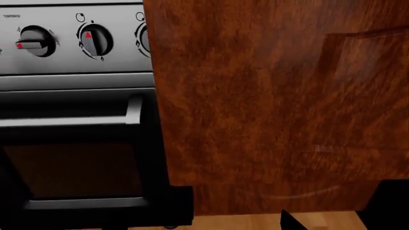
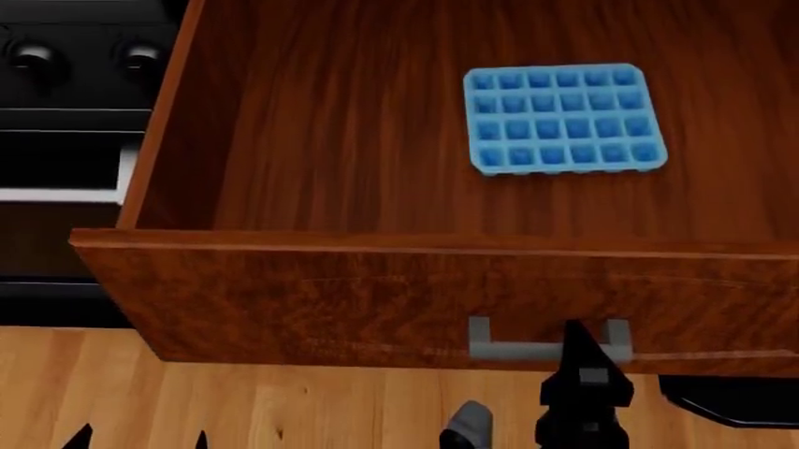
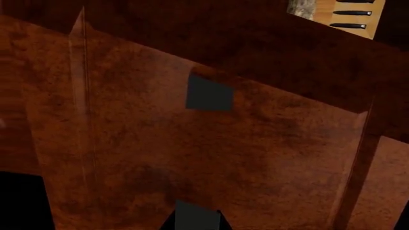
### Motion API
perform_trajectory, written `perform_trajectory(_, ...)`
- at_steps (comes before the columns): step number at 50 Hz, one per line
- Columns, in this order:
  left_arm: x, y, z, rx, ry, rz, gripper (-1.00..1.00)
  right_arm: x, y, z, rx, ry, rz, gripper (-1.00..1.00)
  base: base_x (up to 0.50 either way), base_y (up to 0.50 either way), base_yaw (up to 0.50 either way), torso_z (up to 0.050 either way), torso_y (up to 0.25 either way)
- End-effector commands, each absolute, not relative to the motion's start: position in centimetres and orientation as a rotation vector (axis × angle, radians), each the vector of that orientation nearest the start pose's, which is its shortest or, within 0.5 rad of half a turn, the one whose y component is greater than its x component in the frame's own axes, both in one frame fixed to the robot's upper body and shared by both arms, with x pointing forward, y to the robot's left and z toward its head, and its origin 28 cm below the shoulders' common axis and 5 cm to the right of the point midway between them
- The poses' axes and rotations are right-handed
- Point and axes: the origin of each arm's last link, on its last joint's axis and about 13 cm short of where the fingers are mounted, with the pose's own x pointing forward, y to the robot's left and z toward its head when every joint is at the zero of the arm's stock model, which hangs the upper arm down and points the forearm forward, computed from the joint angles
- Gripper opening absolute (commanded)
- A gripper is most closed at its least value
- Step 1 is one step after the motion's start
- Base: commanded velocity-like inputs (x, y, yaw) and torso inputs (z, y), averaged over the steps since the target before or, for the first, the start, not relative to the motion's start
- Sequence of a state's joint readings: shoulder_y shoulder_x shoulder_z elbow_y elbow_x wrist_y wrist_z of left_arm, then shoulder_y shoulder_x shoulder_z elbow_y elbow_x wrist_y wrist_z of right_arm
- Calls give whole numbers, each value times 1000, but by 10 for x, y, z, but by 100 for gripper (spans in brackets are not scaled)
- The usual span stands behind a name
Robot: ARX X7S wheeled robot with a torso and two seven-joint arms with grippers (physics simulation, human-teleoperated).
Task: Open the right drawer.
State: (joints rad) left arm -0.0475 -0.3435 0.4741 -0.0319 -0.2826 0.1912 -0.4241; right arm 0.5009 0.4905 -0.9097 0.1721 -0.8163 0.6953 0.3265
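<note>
Head view: right drawer stands pulled well out, its front panel facing the camera and its wide span running left to right across the picture.
Drawer location: upper and middle part of the head view, out to the right edge, above the light wood floor, just beside the black oven on its left.
Handle: short grey bar set horizontally on the front panel, right of centre.
Contents: blue ice cube tray lying flat on the drawer floor, towards the back right, slightly skewed.
Right gripper: dark finger tip overlaps the handle from below; whether the jaws grip the bar or stand apart cannot be told.
Left gripper: only two dark tips at the bottom edge, apart from each other, holding nothing.
Left wrist view: oven knobs, oven handle bar and the drawer's wooden side alongside.
Right wrist view: wood grain at close range, grey patch unclear.
Obstructions: nothing before the drawer front but the right arm.
</note>
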Motion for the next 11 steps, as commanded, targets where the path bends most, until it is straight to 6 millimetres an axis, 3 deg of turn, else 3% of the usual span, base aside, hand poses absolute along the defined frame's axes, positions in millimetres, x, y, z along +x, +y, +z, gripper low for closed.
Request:
perform_trajectory(1,201,199,10,23,-66,-20,100,281,-149,70,-1710,-248,-261,-100,-172,0,0,0,0)
perform_trajectory(11,201,200,10,20,-64,-18,100,281,-149,70,-1710,-247,-260,-100,-165,0,0,0,2)
